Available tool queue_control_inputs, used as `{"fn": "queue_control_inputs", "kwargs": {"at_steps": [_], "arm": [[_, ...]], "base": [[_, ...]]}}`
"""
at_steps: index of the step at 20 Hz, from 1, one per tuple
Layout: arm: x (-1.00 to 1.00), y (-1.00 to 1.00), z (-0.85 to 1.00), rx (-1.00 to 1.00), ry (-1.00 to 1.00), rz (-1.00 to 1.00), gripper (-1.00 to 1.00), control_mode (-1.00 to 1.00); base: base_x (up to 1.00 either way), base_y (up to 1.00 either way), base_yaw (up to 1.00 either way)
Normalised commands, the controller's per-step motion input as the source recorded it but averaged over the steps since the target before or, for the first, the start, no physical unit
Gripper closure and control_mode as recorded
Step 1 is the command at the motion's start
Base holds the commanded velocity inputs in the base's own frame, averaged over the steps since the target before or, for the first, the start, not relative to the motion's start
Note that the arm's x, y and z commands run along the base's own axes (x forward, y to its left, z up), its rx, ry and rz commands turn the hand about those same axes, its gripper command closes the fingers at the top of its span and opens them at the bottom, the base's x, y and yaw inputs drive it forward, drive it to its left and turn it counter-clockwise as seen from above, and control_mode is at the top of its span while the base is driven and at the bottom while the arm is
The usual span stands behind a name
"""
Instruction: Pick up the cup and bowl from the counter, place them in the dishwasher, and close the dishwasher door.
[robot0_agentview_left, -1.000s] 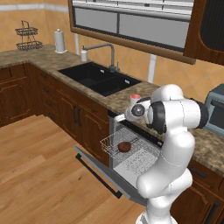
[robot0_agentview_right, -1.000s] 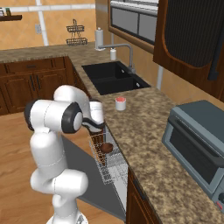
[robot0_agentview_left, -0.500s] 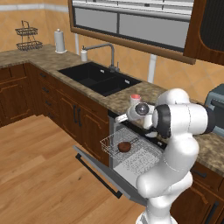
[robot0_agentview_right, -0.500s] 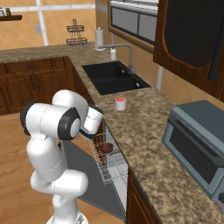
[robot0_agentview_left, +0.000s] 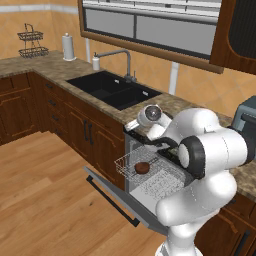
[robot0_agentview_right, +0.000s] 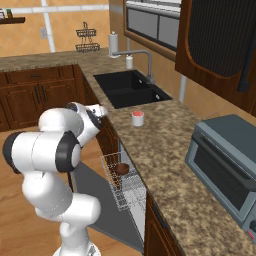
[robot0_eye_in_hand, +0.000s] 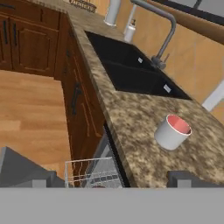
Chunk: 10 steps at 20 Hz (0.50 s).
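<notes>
Bowl (robot0_agentview_left: 142, 168) already sits in the dishwasher rack (robot0_agentview_right: 121, 187); cup (robot0_eye_in_hand: 173, 131) stands upright on the counter (robot0_eye_in_hand: 131, 118), between sink (robot0_eye_in_hand: 131, 65) and rack. Our tool (robot0_eye_in_hand: 111, 178) is wide open and holds nothing. In the hand view the cup lies ahead and off to the right, so we judge the reach goes that way.

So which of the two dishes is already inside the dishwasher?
The bowl, dark reddish-brown, sits in the pulled-out white wire rack. The cup, pale with a red inside, stands on the granite counter near the sink.
</notes>
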Motion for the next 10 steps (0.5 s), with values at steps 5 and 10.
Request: {"fn": "queue_control_inputs", "kwargs": {"at_steps": [5, 10], "arm": [[0.07, -0.01, 1.00, -0.15, 0.15, 0.00, -1.00, -1.00], [0.03, -0.18, 0.85, -0.10, 0.37, -0.01, -1.00, -1.00]], "base": [[0.00, 0.00, 0.00], [0.00, 0.00, 0.00]]}}
